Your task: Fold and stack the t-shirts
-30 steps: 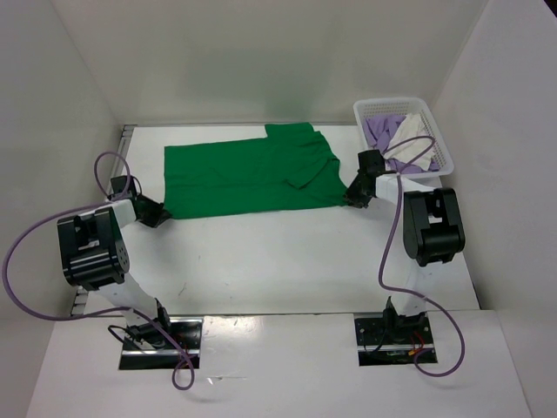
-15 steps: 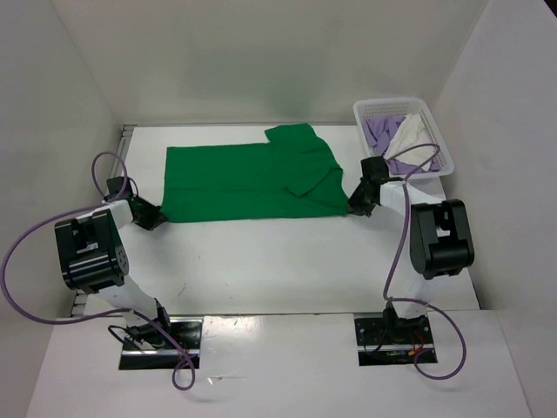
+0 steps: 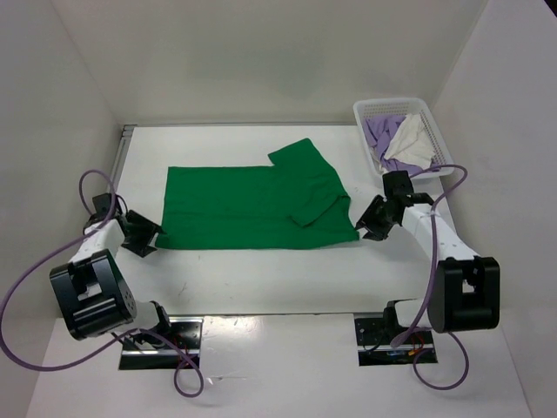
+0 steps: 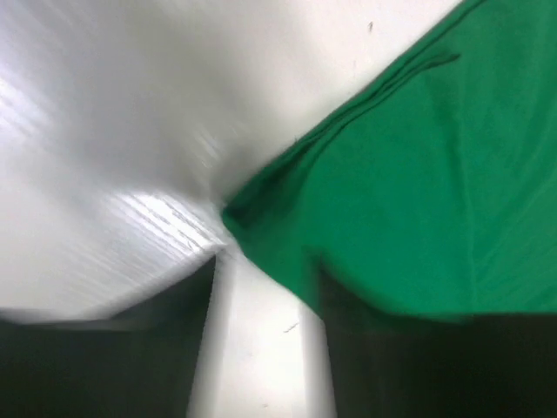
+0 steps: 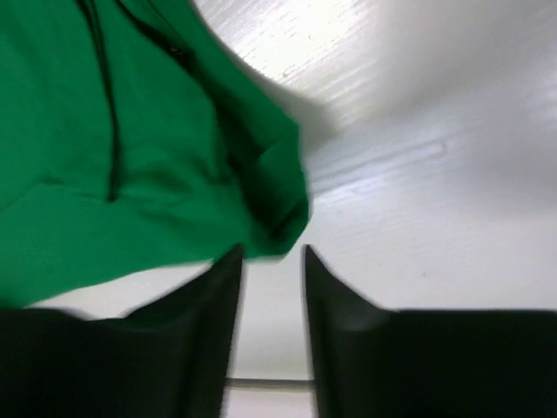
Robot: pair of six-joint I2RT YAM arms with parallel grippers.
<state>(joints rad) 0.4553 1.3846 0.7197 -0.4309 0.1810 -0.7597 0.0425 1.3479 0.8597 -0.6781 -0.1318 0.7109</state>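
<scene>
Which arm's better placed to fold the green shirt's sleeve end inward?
Right. The right gripper sits open at the green t-shirt's near corner on the sleeve end, with the cloth edge just ahead of its fingertips. The left gripper is at the opposite hem corner, a whole shirt away.

A bright green t-shirt [image 3: 244,207] lies spread flat across the middle of the white desk [image 3: 261,270], running left to right, with one short sleeve [image 3: 312,202] folded in over its right end. A pale lavender t-shirt [image 3: 380,133] and a cream-white t-shirt [image 3: 414,139] sit crumpled together in the mesh basket [image 3: 389,103] at the desk's far right corner.
</scene>
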